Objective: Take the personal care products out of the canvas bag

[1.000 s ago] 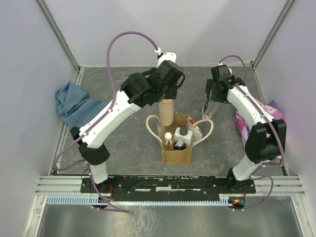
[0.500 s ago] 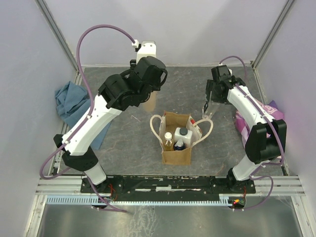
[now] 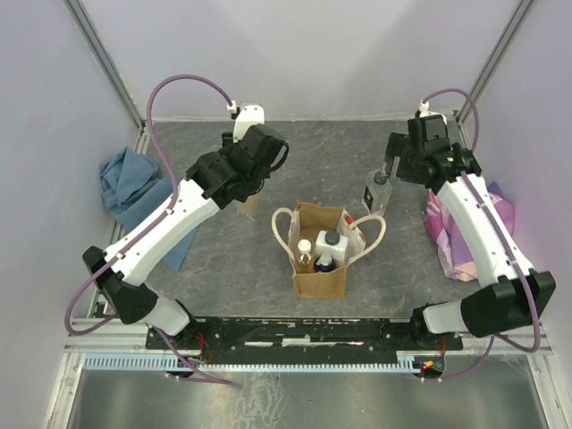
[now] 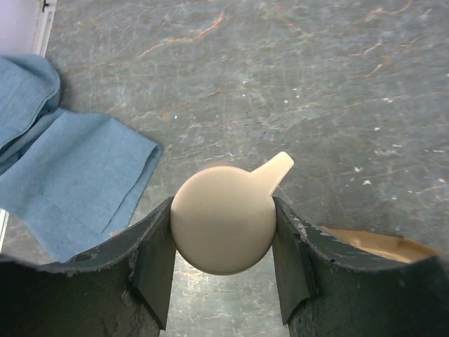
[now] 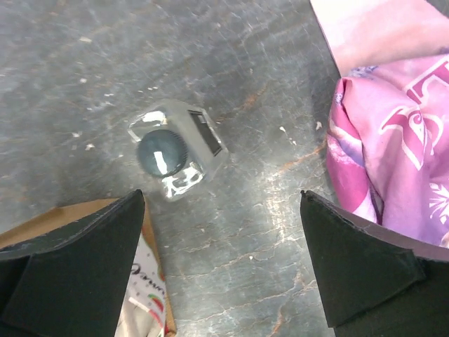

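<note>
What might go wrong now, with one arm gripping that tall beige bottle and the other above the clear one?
The left gripper clamps the tall beige bottle only at its rounded top; let go off balance, it may topple. The clear bottle stands free beside the canvas bag, so the open right gripper might knock it over on its next reach.

Right claw [image 5: 221, 203] spread wide; clear grey-capped bottle [image 5: 175, 151] upright; pink cloth [image 5: 386, 140] right; canvas bag [image 5: 153, 281] lower left.

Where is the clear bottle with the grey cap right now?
In the top view, the clear bottle stands just right of the canvas bag, below the open right pincer and left of the pink cloth.
</note>
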Tool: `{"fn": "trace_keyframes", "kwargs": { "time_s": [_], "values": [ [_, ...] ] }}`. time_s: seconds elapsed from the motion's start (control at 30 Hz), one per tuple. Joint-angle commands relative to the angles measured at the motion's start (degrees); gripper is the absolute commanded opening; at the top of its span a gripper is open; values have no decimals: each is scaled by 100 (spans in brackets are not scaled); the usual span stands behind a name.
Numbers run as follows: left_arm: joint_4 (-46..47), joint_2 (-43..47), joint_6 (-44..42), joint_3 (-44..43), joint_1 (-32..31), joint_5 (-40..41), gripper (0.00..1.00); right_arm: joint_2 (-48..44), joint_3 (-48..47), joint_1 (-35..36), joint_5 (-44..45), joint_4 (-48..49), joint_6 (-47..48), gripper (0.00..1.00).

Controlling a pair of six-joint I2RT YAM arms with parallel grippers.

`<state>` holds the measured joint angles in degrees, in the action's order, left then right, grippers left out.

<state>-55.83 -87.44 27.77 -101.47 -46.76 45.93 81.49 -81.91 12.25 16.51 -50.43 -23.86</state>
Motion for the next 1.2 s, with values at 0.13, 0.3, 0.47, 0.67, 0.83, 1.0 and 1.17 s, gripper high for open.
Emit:
{"fn": "trace_keyframes", "kwargs": {
  "time_s": [0.13,0.3,0.47,0.67,0.83,1.0,1.17],
  "values": [
    [2355,876,-312,1550,431,489,38,-757,-338,-6,-1621,-40,197,100],
    [3083,978,-281,2314,717,344,38,-987,-273,270,-2813,-74,261,100],
    [3465,862,-125,2763,948,237,38,-972,-244,1442,-2559,-448,313,100],
    [3496,720,0,2866,971,203,38,-1007,304,2355,-2389,-495,309,100],
    [3536,707,-30,2963,985,152,38,-972,903,2902,-2191,-324,713,99],
    [3535,711,28,3032,985,60,56,-732,1451,3080,-2168,74,1026,99],
    [3300,774,123,2869,982,-73,88,-611,1729,3115,-1873,468,1118,99]
  ]
}}
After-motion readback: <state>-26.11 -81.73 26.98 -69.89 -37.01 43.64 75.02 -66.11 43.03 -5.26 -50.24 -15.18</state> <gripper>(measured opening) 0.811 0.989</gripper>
